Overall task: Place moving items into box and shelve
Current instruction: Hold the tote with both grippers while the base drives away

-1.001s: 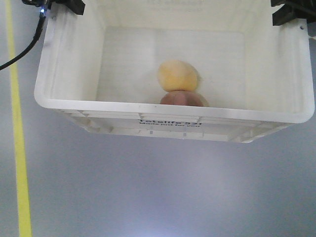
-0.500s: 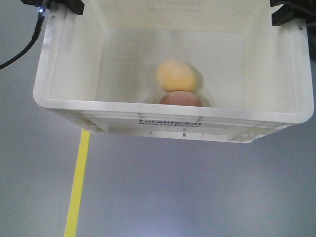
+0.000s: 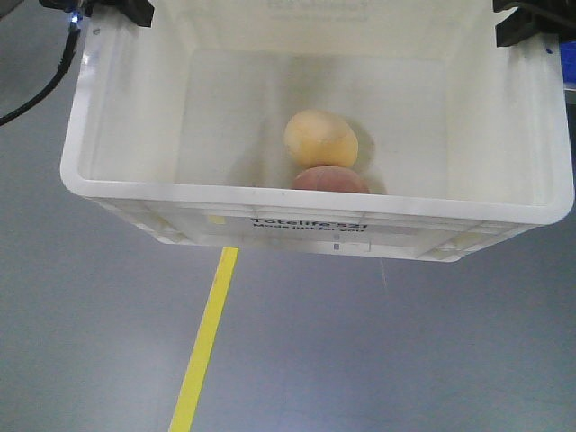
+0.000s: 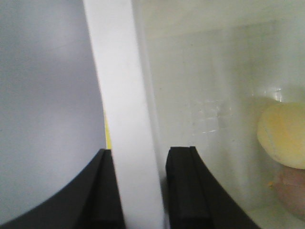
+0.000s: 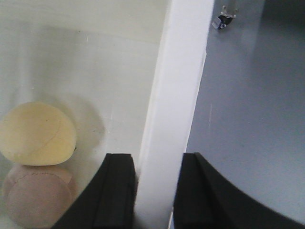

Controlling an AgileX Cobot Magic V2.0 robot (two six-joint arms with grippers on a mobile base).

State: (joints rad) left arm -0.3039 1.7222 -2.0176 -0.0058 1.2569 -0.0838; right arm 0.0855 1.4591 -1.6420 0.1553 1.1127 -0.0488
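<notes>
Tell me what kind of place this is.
Likely a warehouse or workshop hall: a smooth grey floor, a yellow line marked on it, and a caster wheel farther off.

Left gripper [image 4: 142, 150]: two matte black fingers [image 4: 183, 191] with flat inner faces and outer edges that curve outward toward the base. Right gripper [image 5: 155, 155]: the same black, curved shape. In the front view, a thin black cable [image 3: 61, 74] runs from the left one, beside a small blue light [image 3: 77, 18].
</notes>
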